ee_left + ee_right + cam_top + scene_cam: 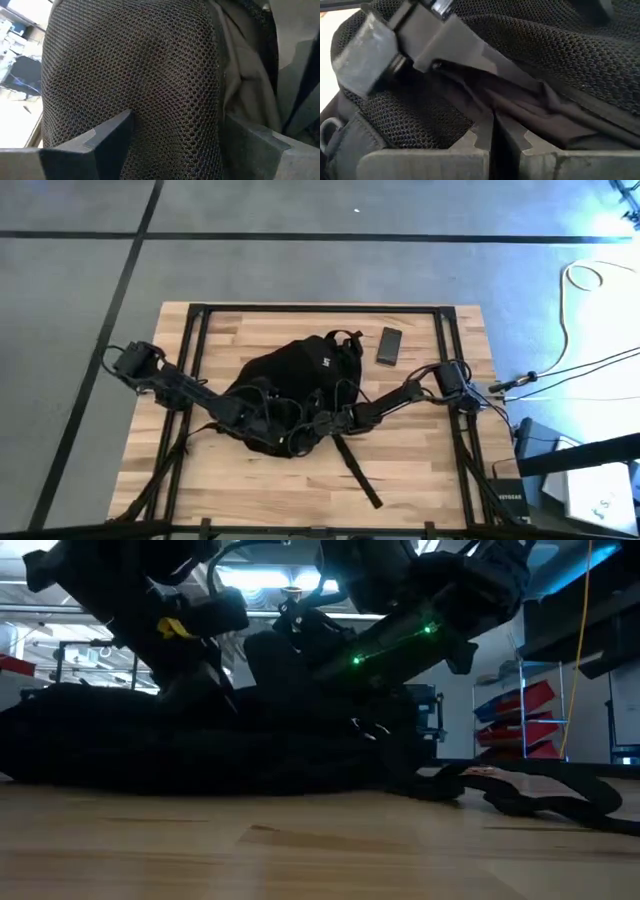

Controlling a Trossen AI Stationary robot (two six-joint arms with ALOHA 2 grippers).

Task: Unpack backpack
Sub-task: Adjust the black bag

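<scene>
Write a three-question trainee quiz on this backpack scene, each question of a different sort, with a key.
1. True or false: in its own wrist view, the right hand has its fingers pressed together on black fabric of the backpack.
2. Which best describes the left hand? A. open against the backpack's mesh panel; B. shut on a strap; C. raised well away from the backpack.
3. Fill in: the small dark flat object lies on the table, apart from the backpack, on the ____ arm's side.

Key: 1 true; 2 A; 3 right.
</scene>
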